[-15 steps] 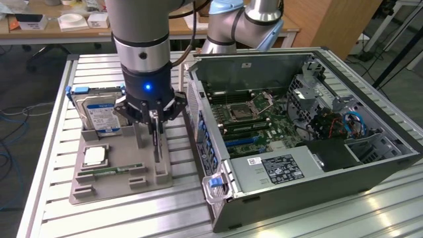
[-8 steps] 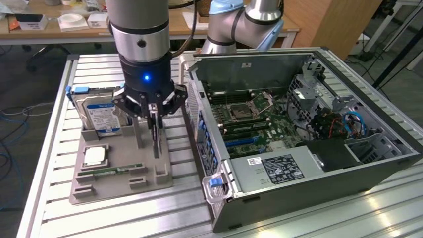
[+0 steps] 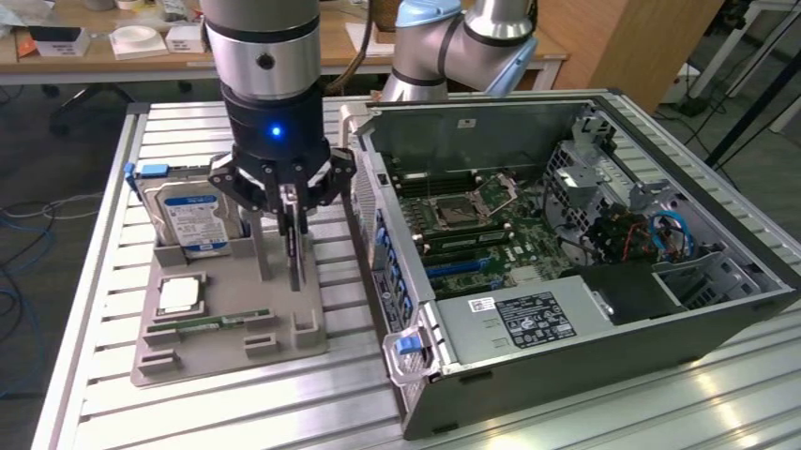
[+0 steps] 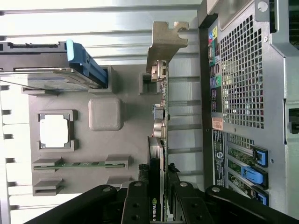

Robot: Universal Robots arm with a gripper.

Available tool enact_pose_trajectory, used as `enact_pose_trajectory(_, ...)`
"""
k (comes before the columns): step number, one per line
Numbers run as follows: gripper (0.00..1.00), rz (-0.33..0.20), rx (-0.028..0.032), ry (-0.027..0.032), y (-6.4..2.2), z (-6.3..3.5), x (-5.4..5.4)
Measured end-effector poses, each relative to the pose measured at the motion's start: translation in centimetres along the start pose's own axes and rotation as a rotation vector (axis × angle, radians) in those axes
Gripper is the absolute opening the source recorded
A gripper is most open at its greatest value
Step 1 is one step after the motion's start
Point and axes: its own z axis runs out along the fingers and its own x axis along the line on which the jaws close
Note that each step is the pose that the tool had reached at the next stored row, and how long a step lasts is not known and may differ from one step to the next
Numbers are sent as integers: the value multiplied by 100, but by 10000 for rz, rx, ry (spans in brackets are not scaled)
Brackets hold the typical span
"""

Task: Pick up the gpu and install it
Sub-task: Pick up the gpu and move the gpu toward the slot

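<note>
Clamps the gpu by its upper edge in the gripper, shut tight on both faces of the thin card. Holds it upright and edge-on straight below the gripper, over the grey holder on the counter. Cannot tell whether the lower edge sits in the holder's slots or hangs just above them (too dark down there to judge).

Risks, as judged from here:

Could snag on the slot post at the bracket end if drawn out at a tilt, and drag the whole holder along with it.

Could pivot in so narrow a hold, being long and probably heaviest toward the pale bracket, far out from the gripper.

Could knock that bracket against the wall of the computer case, just beside the gripper on one side, or brush the hard drive, standing near on the other side.

Could slip outright, pinched only on smooth faces.

Might also reach the motherboard, well off to the case side of the gripper, slightly askew, and so press on the wrong spot, bending contacts or stressing the board.
</note>
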Motion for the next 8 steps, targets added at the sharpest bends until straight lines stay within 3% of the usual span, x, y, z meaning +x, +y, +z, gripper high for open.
enact_pose_trajectory(8, 26, 0, 1, 1, 5, -123, -3)
